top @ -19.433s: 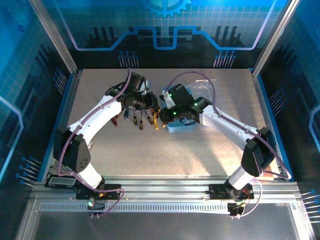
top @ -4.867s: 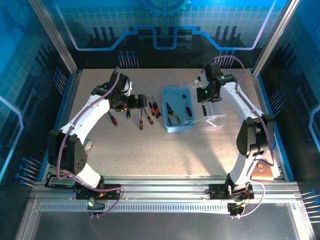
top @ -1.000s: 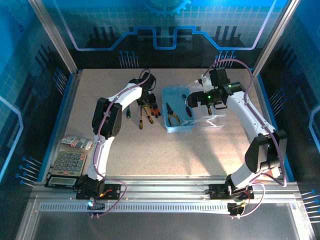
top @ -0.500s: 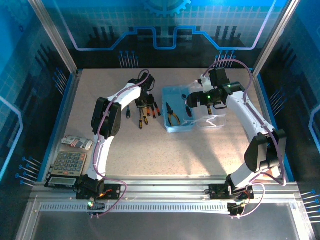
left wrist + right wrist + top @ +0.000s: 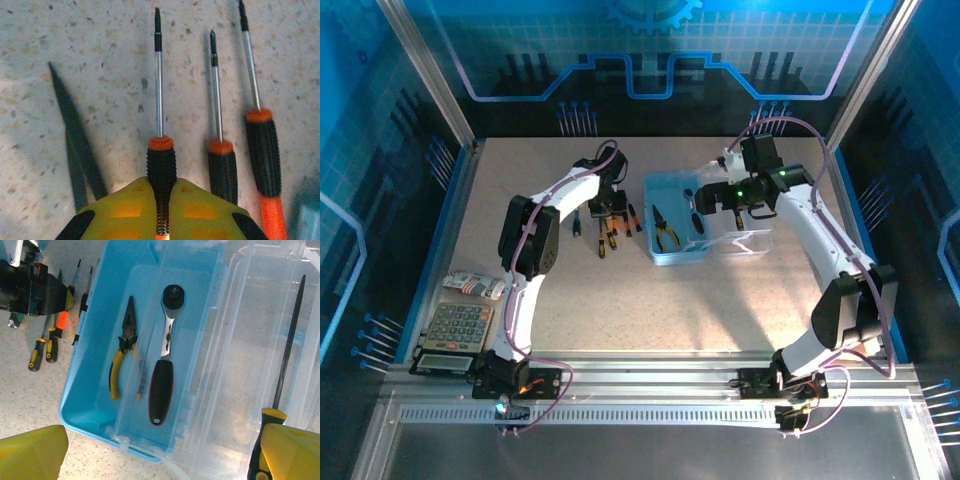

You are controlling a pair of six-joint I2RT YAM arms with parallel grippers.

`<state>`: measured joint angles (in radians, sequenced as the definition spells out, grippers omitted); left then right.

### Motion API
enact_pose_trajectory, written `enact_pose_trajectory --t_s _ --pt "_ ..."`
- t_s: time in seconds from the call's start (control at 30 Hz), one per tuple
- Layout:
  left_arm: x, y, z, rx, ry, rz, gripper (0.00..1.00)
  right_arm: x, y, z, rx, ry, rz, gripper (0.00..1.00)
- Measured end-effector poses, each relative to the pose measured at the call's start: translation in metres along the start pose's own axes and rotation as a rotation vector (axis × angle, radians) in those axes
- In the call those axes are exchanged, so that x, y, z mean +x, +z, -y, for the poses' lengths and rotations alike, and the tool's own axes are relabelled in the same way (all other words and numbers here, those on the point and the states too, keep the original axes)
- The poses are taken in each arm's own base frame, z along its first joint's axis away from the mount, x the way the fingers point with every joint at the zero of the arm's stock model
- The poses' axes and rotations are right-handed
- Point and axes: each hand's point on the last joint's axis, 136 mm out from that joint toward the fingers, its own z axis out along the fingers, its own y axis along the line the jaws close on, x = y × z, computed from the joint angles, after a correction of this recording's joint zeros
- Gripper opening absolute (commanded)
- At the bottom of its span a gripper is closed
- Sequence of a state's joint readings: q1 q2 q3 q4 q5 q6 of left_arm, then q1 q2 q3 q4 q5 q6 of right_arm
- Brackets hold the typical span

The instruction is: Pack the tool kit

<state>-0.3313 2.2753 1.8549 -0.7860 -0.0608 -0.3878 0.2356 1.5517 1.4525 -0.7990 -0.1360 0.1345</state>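
left gripper (image 5: 161, 220): the yellow fingers are pinched together on the black-handled screwdriver (image 5: 161, 165). They grip its handle just behind the orange collar, and the shaft runs straight away from them, low over the table (image 5: 650, 310).
beside the left gripper: two loose screwdrivers (image 5: 222, 170) lie just to the right of the held one. They are parallel to it, with their tips pointing the same way.
right gripper (image 5: 165, 440): the jaws are spread wide with nothing between them, and the gripper hangs above the right side of the box.
box (image 5: 82, 385): pale blue and open, it sits directly under the right gripper. In the top view it is near the left gripper, on that gripper's right, with the loose screwdrivers between the two.
in the box: the yellow-handled pliers (image 5: 122, 355) lie along the left side and the ratchet (image 5: 162, 375) lies beside them. Both run lengthwise and do not touch each other.
lid (image 5: 250, 315): clear, it is folded open and lies flat on the table along the box's right side.
over the lid: a long driver (image 5: 289, 335) has a thin dark shaft and a yellow-and-black handle. The handle is just beside the finger at the right edge of the wrist view, and whether they touch cannot be told.
calculator (image 5: 458, 325): it sits at the near left of the table, well apart from the box.
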Motion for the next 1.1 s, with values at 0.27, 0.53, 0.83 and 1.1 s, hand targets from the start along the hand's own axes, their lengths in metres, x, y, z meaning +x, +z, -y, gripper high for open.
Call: enact_pose_trajectory --t_s 0.27,0.53,0.83,1.1 --pt "-0.014 -0.118 0.037 0.234 0.037 0.157 0.00 -0.007 -0.037 -0.020 -0.065 -0.011 0.088 0.96" --pt "0.007 -0.207 0.082 0.636 -0.021 0.229 0.00 -0.003 -0.054 -0.080 -0.278 -0.020 0.160 0.77" --pt "0.030 -0.209 0.112 0.799 -0.062 0.159 0.00 -0.008 -0.038 -0.127 -0.399 -0.032 0.151 0.69" --pt "0.028 -0.229 0.122 0.858 -0.051 0.192 0.00 -0.010 -0.013 -0.148 -0.406 -0.024 0.101 0.64"
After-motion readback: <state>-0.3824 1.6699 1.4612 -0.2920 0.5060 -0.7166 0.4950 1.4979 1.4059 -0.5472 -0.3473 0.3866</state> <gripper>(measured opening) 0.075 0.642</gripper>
